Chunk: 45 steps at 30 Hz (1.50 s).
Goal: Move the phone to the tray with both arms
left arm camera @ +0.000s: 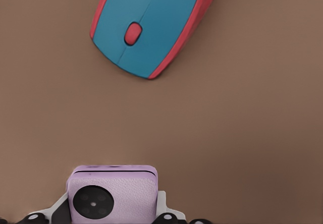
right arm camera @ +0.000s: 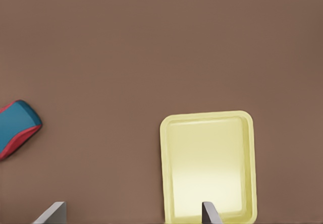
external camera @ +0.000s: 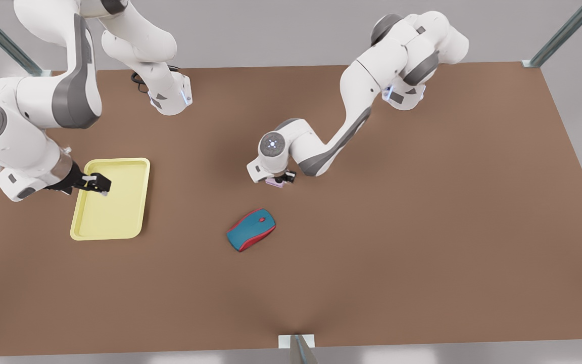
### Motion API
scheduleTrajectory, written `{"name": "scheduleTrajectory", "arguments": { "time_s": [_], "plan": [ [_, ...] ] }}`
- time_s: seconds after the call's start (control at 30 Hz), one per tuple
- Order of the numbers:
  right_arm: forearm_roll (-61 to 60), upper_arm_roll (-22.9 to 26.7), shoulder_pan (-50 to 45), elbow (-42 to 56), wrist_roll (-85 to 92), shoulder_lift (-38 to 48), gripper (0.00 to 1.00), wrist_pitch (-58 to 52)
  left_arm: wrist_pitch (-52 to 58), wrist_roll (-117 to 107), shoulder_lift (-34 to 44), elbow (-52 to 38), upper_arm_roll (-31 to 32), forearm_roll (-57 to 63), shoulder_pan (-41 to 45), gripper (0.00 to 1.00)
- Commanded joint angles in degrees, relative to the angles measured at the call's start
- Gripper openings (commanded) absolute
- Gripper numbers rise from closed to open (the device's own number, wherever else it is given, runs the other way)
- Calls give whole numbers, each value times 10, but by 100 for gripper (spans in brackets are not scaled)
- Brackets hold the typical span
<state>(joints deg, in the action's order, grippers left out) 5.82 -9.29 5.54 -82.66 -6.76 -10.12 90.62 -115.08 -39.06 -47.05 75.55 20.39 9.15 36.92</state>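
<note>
The lilac phone (external camera: 275, 183) sits near the table's middle, pinched between the fingers of my left gripper (external camera: 282, 178). In the left wrist view the phone (left arm camera: 113, 193) shows a black round lens, and the left gripper (left arm camera: 113, 215) has a white finger against each of its sides. I cannot tell whether the phone is off the table. The pale yellow tray (external camera: 119, 162) lies at the front view's left. My right gripper (external camera: 98, 184) hovers over the tray's far part, open and holding nothing. In the right wrist view the tray (right arm camera: 164, 173) lies below the right gripper (right arm camera: 131, 214), whose fingertips are wide apart.
A teal-and-red computer mouse (external camera: 251, 230) lies on the brown table between phone and tray, nearer the phone and toward the front edge; it appears as the mouse (left arm camera: 151, 22) and the mouse (right arm camera: 17, 128). Both arm bases stand at the table's far side.
</note>
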Motion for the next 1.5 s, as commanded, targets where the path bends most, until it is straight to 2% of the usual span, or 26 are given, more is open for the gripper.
{"name": "scheduleTrajectory", "arguments": {
  "time_s": [0.0,0.2,0.37,0.5,0.63,0.7,0.8,0.87,0.93,1.0,1.07,1.1,1.13,1.2,1.27,1.3,1.33,1.37,1.4,1.47],
  "plan": [
    [-1,0,0,0,-97,-3,100,2,17,-488,-16,-7,-3,-1,5,73],
    [-1,1,4,8,-81,-32,100,-3,-12,-489,-52,-8,-5,1,23,73],
    [-15,-1,3,7,83,-33,100,13,-9,-477,-52,-21,-4,6,48,73],
    [-14,0,2,7,119,-33,100,22,-11,-375,-57,-45,-4,6,109,73],
    [-13,0,-1,7,114,-34,100,21,-22,-220,-84,-54,-4,6,128,73],
    [-12,0,0,7,112,-33,100,20,-27,-226,-128,-126,-4,4,134,74],
    [-12,-1,0,7,111,-33,100,21,-36,-163,-139,-135,-4,5,138,74],
    [-11,-1,-1,7,111,-34,100,21,-37,-162,-147,-134,-4,5,137,77],
    [-12,0,4,5,112,-34,100,20,-37,-162,-148,-134,-4,5,137,100],
    [-12,0,4,6,112,-34,100,20,-37,-165,-145,-135,-4,4,134,100],
    [-12,0,3,6,111,-34,100,19,28,-165,-105,-135,-4,0,125,100],
    [-12,0,2,7,111,-34,100,20,145,-163,-44,-134,1,-12,75,100],
    [-13,-1,-2,7,111,-34,100,21,314,-105,63,-134,2,-45,-25,100],
    [-14,-9,-27,7,110,-51,100,21,449,90,165,-135,-4,-36,-186,100],
    [-16,-11,-74,6,32,-73,100,40,458,195,197,-134,-4,-15,-293,100],
    [-36,-11,-105,3,5,-86,100,52,438,210,234,-90,-12,-19,-320,100],
    [-41,-11,-127,-7,-29,-89,100,53,326,248,340,59,-68,-34,-303,100],
    [-41,-11,-152,-15,-45,-93,100,53,306,289,410,137,-242,-117,-205,100],
    [-41,-11,-166,-23,-72,-93,100,65,298,297,431,168,-252,-121,-200,100],
    [-42,-12,-229,-45,-178,-89,100,71,320,297,409,138,-245,-128,-199,100]
  ]
}}
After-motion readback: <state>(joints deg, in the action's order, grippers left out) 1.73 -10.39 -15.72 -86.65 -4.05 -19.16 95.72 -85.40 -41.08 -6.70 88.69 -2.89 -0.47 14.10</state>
